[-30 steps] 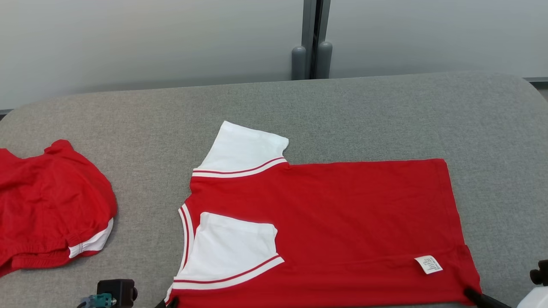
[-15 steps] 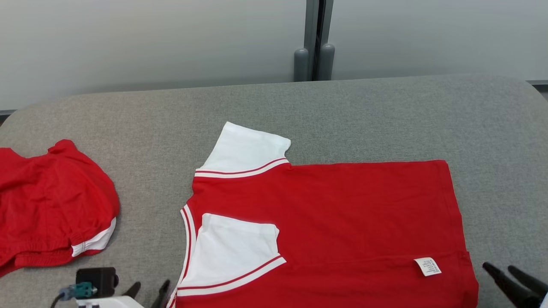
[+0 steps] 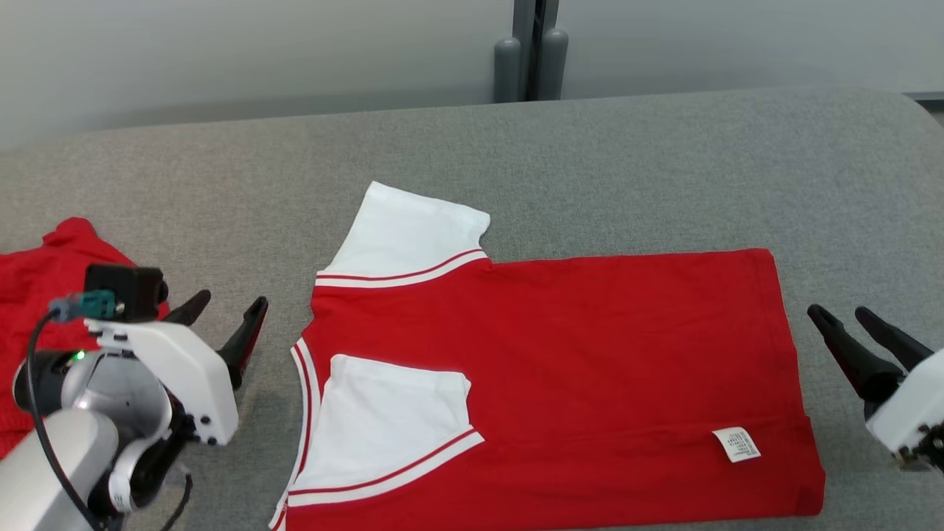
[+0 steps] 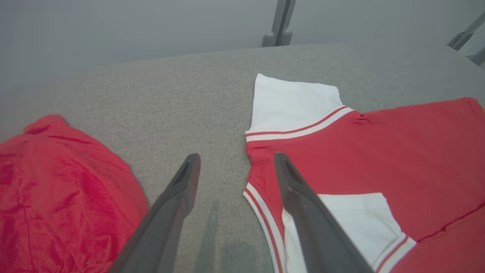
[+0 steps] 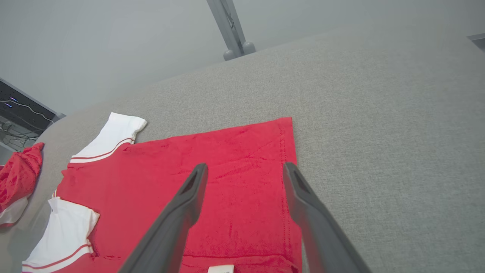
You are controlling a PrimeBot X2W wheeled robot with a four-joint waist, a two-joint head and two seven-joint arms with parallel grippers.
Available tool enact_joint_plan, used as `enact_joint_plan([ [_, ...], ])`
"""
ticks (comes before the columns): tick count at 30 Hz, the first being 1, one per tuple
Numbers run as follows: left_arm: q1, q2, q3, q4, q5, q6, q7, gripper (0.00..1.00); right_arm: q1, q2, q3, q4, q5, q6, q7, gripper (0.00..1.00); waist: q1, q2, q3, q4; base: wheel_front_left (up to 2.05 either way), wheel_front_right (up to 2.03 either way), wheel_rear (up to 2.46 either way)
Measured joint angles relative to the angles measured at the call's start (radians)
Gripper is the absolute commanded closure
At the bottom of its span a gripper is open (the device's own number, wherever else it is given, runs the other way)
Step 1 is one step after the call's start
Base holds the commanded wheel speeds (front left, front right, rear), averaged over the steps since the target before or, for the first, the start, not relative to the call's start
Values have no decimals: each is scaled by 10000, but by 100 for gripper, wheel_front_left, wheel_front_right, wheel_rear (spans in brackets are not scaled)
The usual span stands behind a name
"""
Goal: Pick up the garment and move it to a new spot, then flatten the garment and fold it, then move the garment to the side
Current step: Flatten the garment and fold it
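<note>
Left gripper (image 3: 231, 300) with 2 long dark fingers spread wide, pinching nothing, poised above bare grey woven-fabric tabletop (image 3: 590, 162). Just to its right, clear of the fingertips: neckline end of the red soft-fabric T-shirt with white, red-striped sleeves (image 3: 560, 354), lying flat, 1 sleeve folded onto the body, the other sticking out past the far edge. To its left, partly behind the wrist: crumpled red cloth garment (image 3: 37, 273). Right gripper (image 3: 838, 311) likewise spread and empty, just beyond the shirt's hem, shirt on its left side; small white rectangular label (image 3: 737, 445) near the hem corner closest to that gripper.
</note>
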Motion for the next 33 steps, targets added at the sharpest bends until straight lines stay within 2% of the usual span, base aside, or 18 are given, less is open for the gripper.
enact_joint_plan([
  [4,-1340,-182,-96,938,-111,-698,487,0,-1153,184,167,627,-174,0,146,0,0,0,389,-143,0,0,0],
  [15,-4874,-1312,-872,3883,-263,-2851,1866,0,-3774,249,428,3158,-656,0,65,0,0,0,1511,-474,0,0,0],
  [19,-5854,-1634,-1151,4886,-318,-3442,2405,0,-4528,238,652,3893,-623,0,52,0,0,0,1972,-579,0,0,0],
  [24,-6877,-1722,-1651,5933,-104,-3735,2884,0,-5388,265,1189,4650,-437,0,69,0,0,0,2564,-788,0,0,0],
  [33,-8252,-2105,-2042,7064,-295,-3864,3118,0,-6446,393,2151,5722,-35,0,-63,0,1,0,3388,-1270,0,0,0],
])
